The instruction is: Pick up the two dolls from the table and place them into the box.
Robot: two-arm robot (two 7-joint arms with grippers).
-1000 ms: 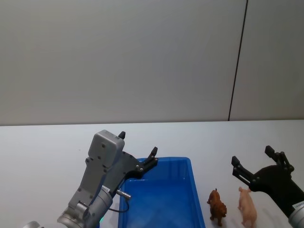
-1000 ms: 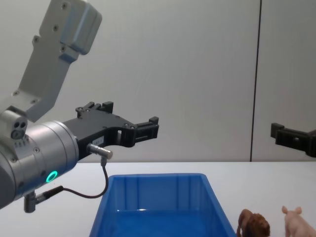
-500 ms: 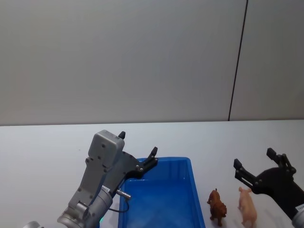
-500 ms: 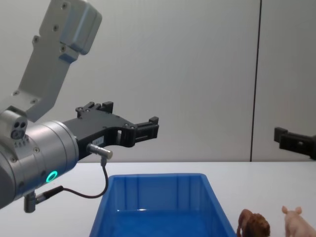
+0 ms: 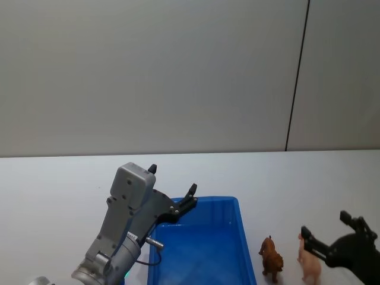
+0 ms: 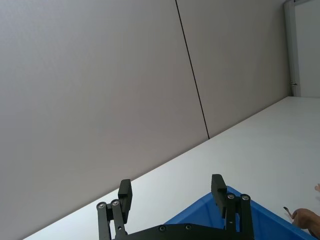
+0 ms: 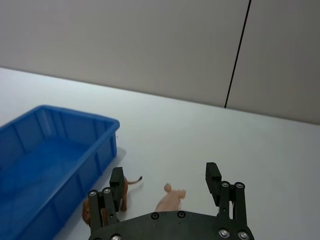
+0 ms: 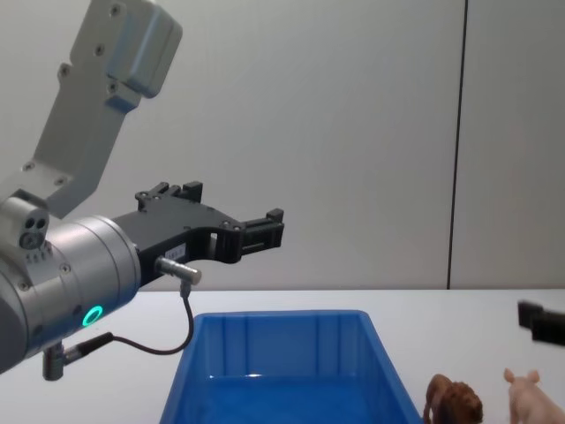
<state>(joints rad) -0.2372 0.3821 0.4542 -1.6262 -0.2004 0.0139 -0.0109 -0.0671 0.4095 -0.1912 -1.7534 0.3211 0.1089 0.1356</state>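
Quick status from my end: my right hand [image 5: 324, 223] is down low at the right edge of the head view, fingers spread wide and gripping nothing. It hangs over the pig [image 5: 309, 264]. From the wrist cam the pig sits in the gap between the two fingers, a bit ahead of them. In the chest view the hand is clearly above the pig, not touching it.

Both dolls stand upright on the worktop [image 5: 59, 178], side by side, just to the right of the box [image 5: 202, 249]. The lion [image 5: 272, 258] is the one nearer the box wall, and the pig is just beside it on the far side. Neither is in the box yet.

My left hand [image 5: 172, 178] is parked up in the air over the box's back left corner, also wide open with nothing in it.
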